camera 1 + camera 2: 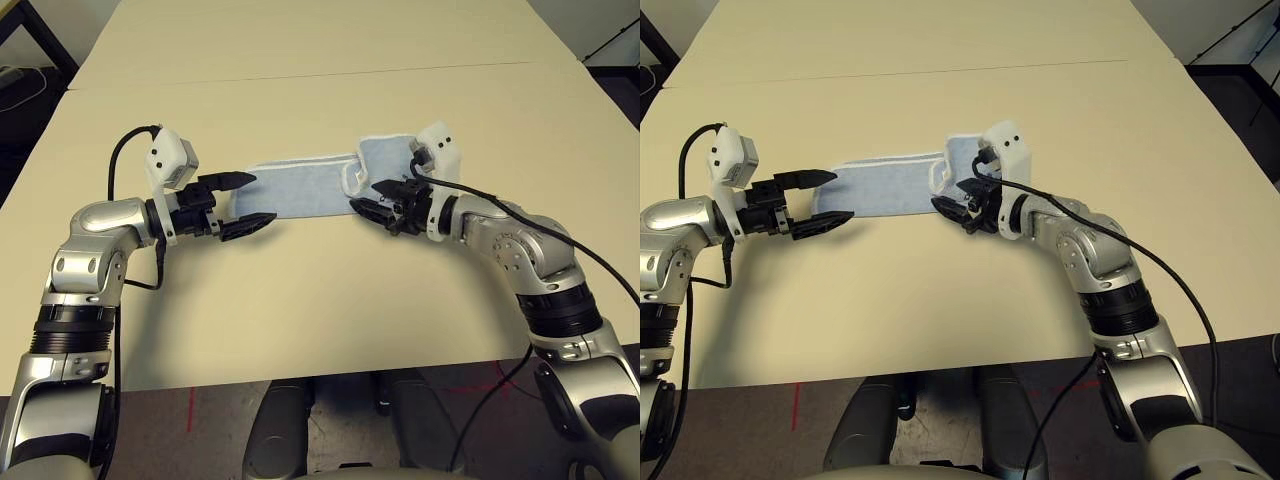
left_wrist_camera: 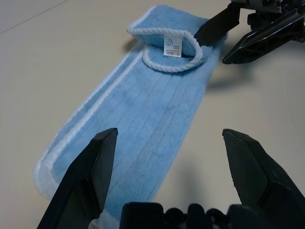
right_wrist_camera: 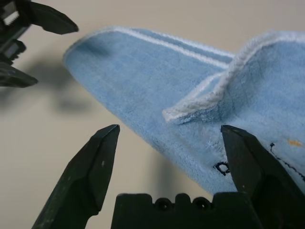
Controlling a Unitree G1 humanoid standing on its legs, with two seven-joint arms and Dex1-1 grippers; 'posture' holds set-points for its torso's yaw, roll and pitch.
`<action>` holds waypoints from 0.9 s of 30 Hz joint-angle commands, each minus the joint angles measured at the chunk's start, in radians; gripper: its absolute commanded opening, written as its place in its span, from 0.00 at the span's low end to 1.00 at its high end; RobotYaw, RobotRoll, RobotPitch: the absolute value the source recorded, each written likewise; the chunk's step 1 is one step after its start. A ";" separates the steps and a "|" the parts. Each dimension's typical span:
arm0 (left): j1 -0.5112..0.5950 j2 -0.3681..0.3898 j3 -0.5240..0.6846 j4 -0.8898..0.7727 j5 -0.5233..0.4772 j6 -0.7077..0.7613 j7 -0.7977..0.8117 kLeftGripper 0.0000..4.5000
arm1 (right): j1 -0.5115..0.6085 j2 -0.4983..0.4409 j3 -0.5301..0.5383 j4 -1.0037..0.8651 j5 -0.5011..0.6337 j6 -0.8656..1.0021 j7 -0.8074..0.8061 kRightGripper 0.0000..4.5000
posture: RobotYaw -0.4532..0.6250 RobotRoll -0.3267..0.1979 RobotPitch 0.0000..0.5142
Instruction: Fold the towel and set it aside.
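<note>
The towel [image 1: 300, 186], light blue with white edging, lies on the table as a long narrow strip between my two grippers. Its right end curls up into a loose flap [image 1: 356, 176] with a small white label [image 2: 172, 45] on it. A dark stitched mark [image 3: 221, 167] shows near the right gripper. My left gripper [image 1: 258, 198] is open at the strip's left end, just above the table, with the cloth [image 2: 143, 119] lying ahead of its fingers. My right gripper [image 1: 365, 196] is open at the curled end, low over the towel's near edge [image 3: 157, 71]. Neither holds anything.
The beige table [image 1: 300, 300] stretches wide around the towel, with a seam [image 1: 300, 75] running across its far part. Dark floor and a table leg show past the far left corner [image 1: 30, 60]. Black cables trail from both wrists.
</note>
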 commanded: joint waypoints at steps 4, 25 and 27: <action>0.006 0.008 0.003 -0.004 0.001 0.002 -0.002 1.00 | -0.005 -0.092 -0.001 -0.066 0.018 -0.036 0.158 0.99 | 0.46 0.62 0.44; 0.017 -0.016 0.037 -0.001 0.006 0.020 0.120 1.00 | 0.070 -0.200 -0.087 0.322 -0.166 -0.779 0.485 0.99 | 0.48 0.62 0.44; 0.027 -0.027 0.049 -0.010 0.008 0.025 0.156 1.00 | 0.064 -0.196 -0.102 0.382 -0.164 -0.854 0.528 0.99 | 0.48 0.62 0.44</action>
